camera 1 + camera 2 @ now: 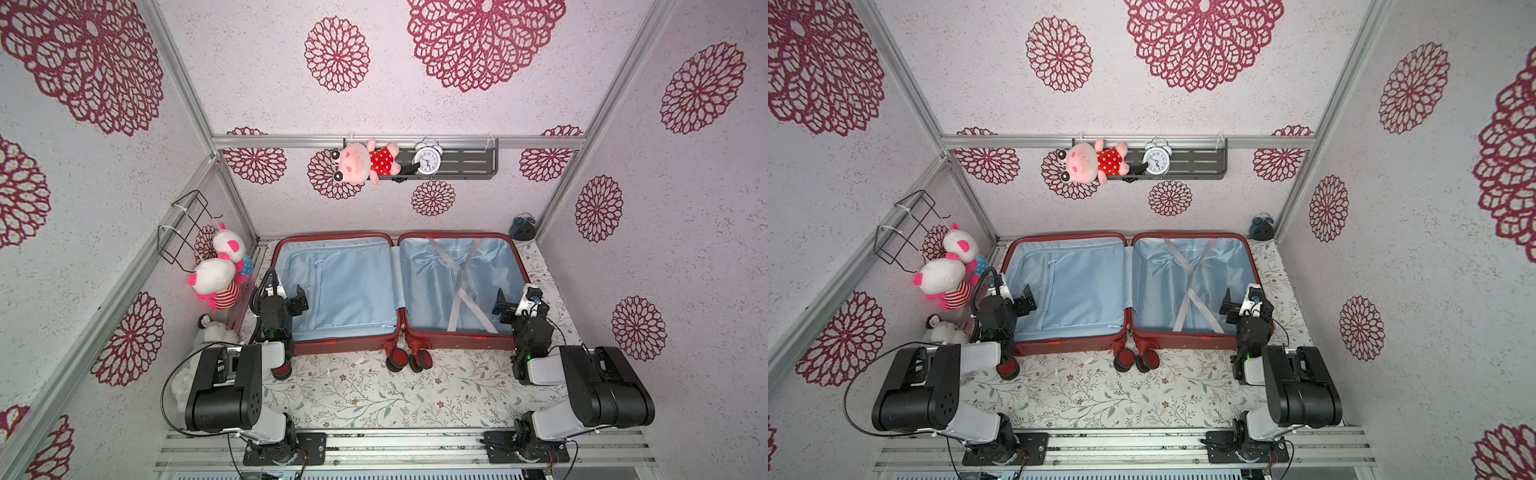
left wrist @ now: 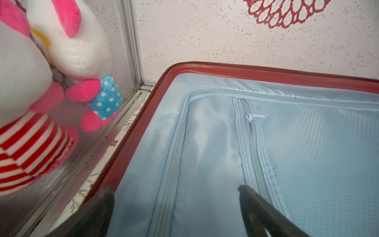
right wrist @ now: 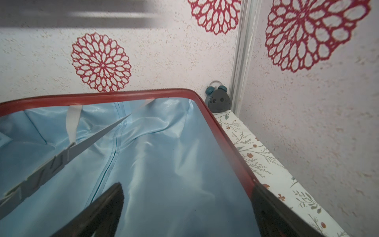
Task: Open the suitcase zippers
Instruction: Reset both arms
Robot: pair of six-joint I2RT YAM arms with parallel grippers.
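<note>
Suitcase (image 1: pixel 345 344) halves lie splayed flat across the middle of both top views. They rest on the floral tabletop (image 1: pixel 374 395) with the light blue lining (image 1: pixel 353 282) facing up and the wheels (image 1: pixel 409 359) toward the lower edge of the frame. We judge the zippers (image 2: pixel 131 123) already run out. The dark red track lies bare along the rim in the left wrist view, and only the centre hinge joins the two shells. We cannot make out the sliders themselves.

At centre left of a top view, the left gripper (image 1: pixel 300 301) hangs over the outer rim of the left half, jaws spread wide with nothing between them. At centre right, the right gripper (image 1: pixel 500 304) mirrors it over the other half, equally spread and empty.

What remains, as we read it, is a clean withdrawal. We would lift each arm straight up before drawing it toward the lower frame, so no finger drags the lining or catches the grey straps (image 1: pixel 459 291). The left side should avoid the pale pocket zipper pull (image 2: pixel 253 118), which is not ours to open. It should also mind the plush toys (image 1: pixel 220 274) just beside that arm.
</note>
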